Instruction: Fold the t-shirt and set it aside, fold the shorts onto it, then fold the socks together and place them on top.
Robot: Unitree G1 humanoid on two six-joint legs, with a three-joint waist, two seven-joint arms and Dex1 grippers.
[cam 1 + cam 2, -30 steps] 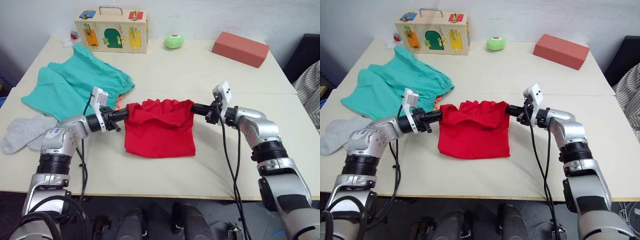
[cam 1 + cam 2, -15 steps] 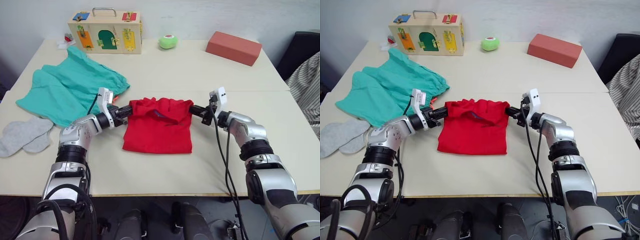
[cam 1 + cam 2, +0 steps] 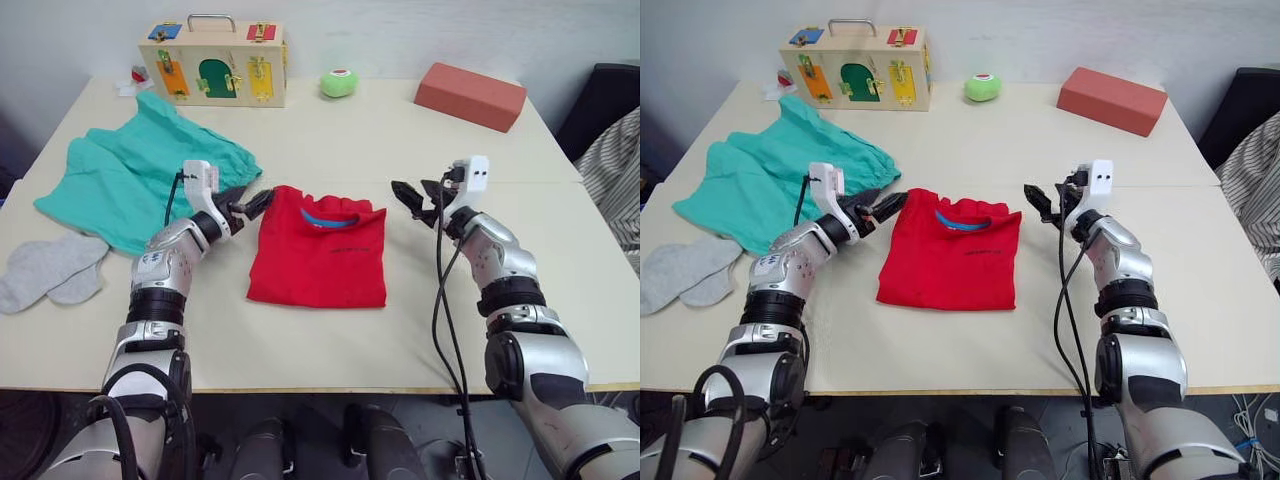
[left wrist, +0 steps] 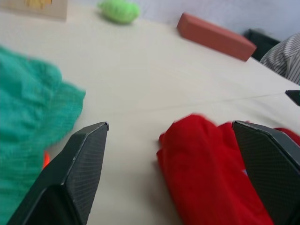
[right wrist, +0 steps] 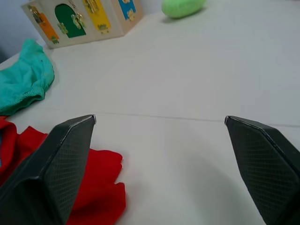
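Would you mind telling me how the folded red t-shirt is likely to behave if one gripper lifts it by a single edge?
The t-shirt is soft cloth lying flat in a loose fold, so it would probably droop and unfold from one pinch. It looks thin, so likely light. On the smooth table it may slide and bunch rather than hold shape if pushed.

Each arm has silver-grey metallic shell segments joined by black ribbed collars. A black cable runs loosely along each forearm to the wrist. Each wrist carries a small white camera block. The left tool and right tool each have two black fingers with a fine cross-hatched texture.
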